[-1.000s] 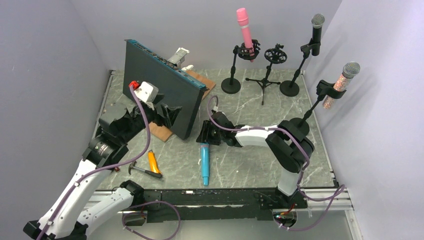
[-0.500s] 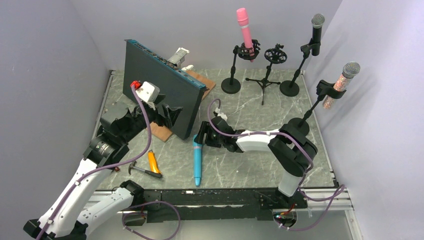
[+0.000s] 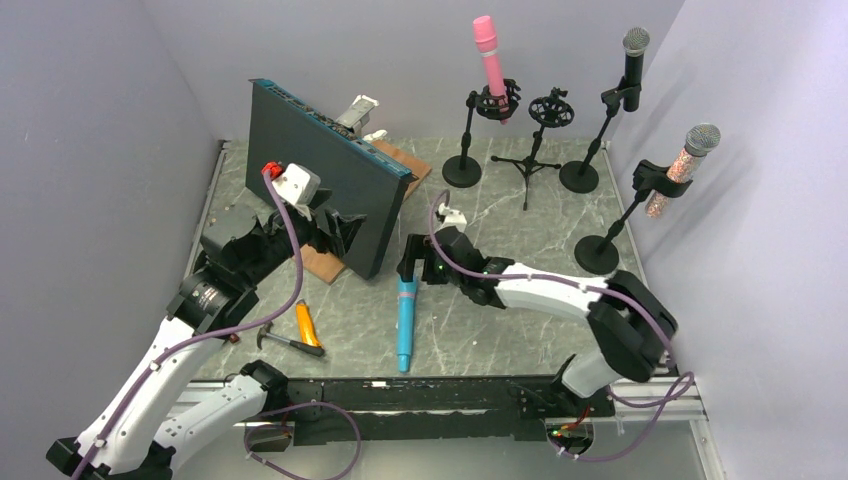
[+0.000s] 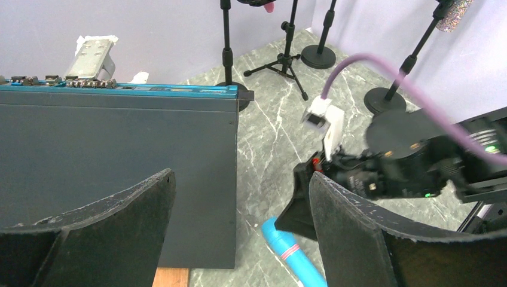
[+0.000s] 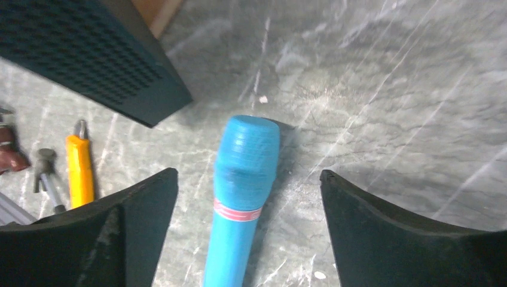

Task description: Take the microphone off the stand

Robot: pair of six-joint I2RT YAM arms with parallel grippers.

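Observation:
A blue microphone (image 3: 404, 322) with a red band lies flat on the marble table, its head toward the back. My right gripper (image 3: 410, 270) hovers just over that head, open. In the right wrist view the blue microphone (image 5: 242, 191) sits untouched between the spread fingers of the right gripper (image 5: 248, 172). An empty tripod stand (image 3: 548, 112) is at the back. Around it a pink microphone (image 3: 490, 62), a black microphone (image 3: 634, 62) and a glittery microphone (image 3: 685, 165) sit in their own stands. My left gripper (image 3: 335, 226) is open beside the dark box, holding nothing.
A tall dark box (image 3: 330, 175) stands upright at the left on a cardboard sheet (image 3: 325, 264). A small hammer (image 3: 285, 341) and an orange-handled tool (image 3: 306, 322) lie near the front left. Walls close in the table on three sides.
My right gripper has opened and let go of the blue microphone, which now rests on the table. The right arm has risen a little. The left arm has not moved.

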